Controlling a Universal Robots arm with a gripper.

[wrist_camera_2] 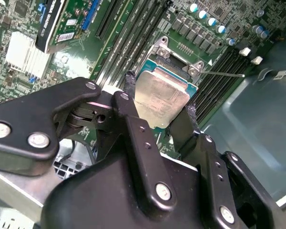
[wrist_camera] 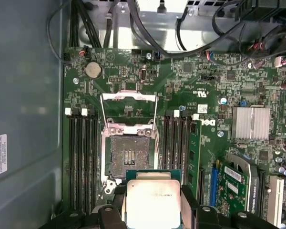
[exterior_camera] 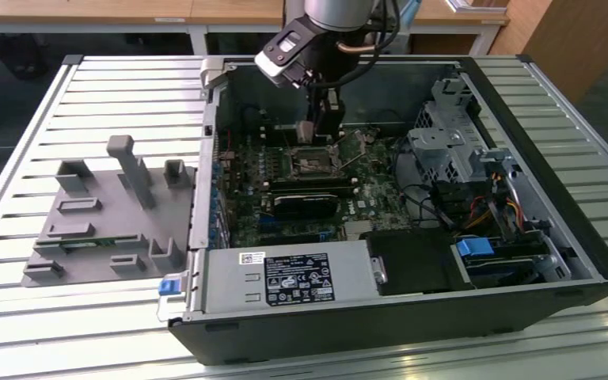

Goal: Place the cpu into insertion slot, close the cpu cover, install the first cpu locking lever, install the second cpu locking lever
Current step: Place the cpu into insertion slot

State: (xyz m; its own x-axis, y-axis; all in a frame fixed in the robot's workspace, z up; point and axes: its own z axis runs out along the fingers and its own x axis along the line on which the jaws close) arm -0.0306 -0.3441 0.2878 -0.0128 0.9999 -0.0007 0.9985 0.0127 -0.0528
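My gripper (wrist_camera: 153,199) is shut on the cpu (wrist_camera: 152,202), a silvery square chip with a green edge, pinched between two black fingers (wrist_camera_2: 128,93). In the first wrist view the cpu hangs just short of the insertion slot (wrist_camera: 129,155), whose dark pin field lies bare. The cpu cover (wrist_camera: 128,98) is swung open beyond the slot, and a thin locking lever (wrist_camera: 157,125) stands raised along each side. In the second wrist view the cpu (wrist_camera_2: 161,98) hides most of the slot (wrist_camera_2: 177,63). In the exterior view the gripper (exterior_camera: 319,133) hovers low over the slot (exterior_camera: 313,161) inside the computer case.
Black memory slots (wrist_camera: 83,157) flank the socket on both sides. A black fan card (exterior_camera: 304,207) lies just in front of it. The drive cage (exterior_camera: 446,150), cables (exterior_camera: 484,210) and power supply (exterior_camera: 283,277) crowd the case. A grey fixture tray (exterior_camera: 104,214) sits at the exterior view's left.
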